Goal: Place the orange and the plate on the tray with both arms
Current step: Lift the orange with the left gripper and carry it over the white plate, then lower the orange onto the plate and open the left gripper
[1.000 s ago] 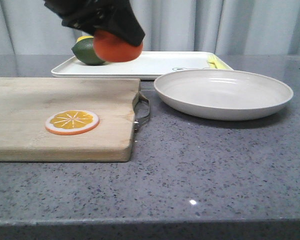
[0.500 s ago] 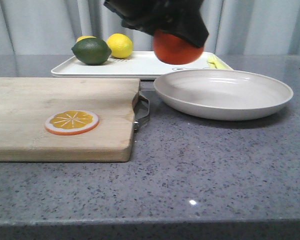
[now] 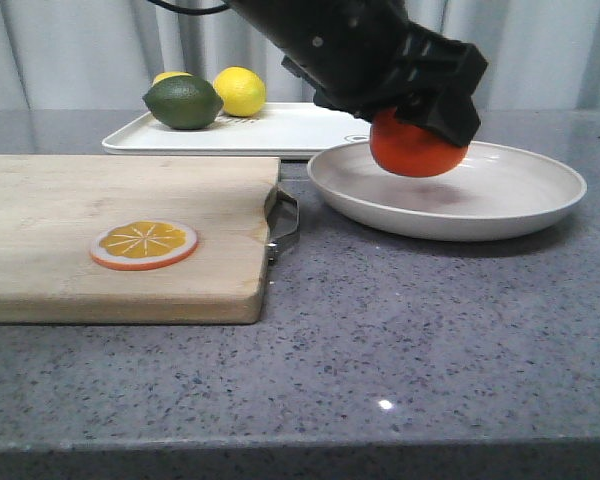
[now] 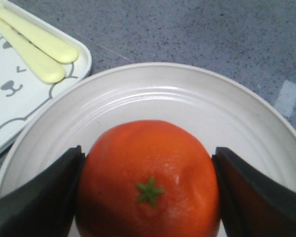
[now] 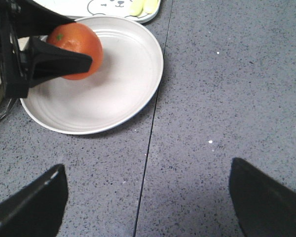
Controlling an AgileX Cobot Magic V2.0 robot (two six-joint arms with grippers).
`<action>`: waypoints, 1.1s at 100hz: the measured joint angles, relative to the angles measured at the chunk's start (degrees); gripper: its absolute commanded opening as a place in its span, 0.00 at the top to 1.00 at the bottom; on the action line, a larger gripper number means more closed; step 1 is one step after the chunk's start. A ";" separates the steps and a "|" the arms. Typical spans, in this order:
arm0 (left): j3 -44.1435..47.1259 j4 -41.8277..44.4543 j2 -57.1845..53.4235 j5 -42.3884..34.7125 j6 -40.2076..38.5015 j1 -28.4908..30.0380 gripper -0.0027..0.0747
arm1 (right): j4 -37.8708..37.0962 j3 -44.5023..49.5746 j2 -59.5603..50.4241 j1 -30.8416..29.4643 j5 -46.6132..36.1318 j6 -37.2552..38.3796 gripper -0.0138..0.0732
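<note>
My left gripper is shut on the orange, a glossy orange-red fruit with a green stem spot, and holds it just above the beige plate. In the left wrist view the black fingers press both sides of the orange over the plate. The right wrist view shows the orange over the plate. My right gripper is open and empty above bare counter, near the plate. The white tray lies behind the plate.
A green lime and a yellow lemon sit on the tray's left part; pale yellow utensils lie at its right end. A wooden cutting board with an orange slice disc is at the left.
My left gripper has carried the orange to the right and down, from above the tray's left part to just over the plate.
</note>
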 measured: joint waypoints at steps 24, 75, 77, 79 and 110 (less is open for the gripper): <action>-0.10 -0.37 0.99 0.39 0.00 0.00 0.73 | 0.00 0.00 0.00 0.00 0.00 0.00 0.09; -0.14 -0.27 0.99 3.25 0.00 0.00 0.13 | -0.08 0.00 0.00 0.00 0.00 0.00 0.09; -0.14 -0.27 0.99 3.25 0.00 0.00 0.13 | -0.08 0.00 0.00 0.00 0.00 0.00 0.09; -0.14 -0.27 0.99 3.30 0.00 0.00 0.13 | -0.08 0.00 0.00 0.00 0.00 0.00 0.09; -0.14 1.11 -0.82 3.66 0.00 0.00 0.13 | -0.20 0.00 0.00 0.00 0.00 0.00 0.09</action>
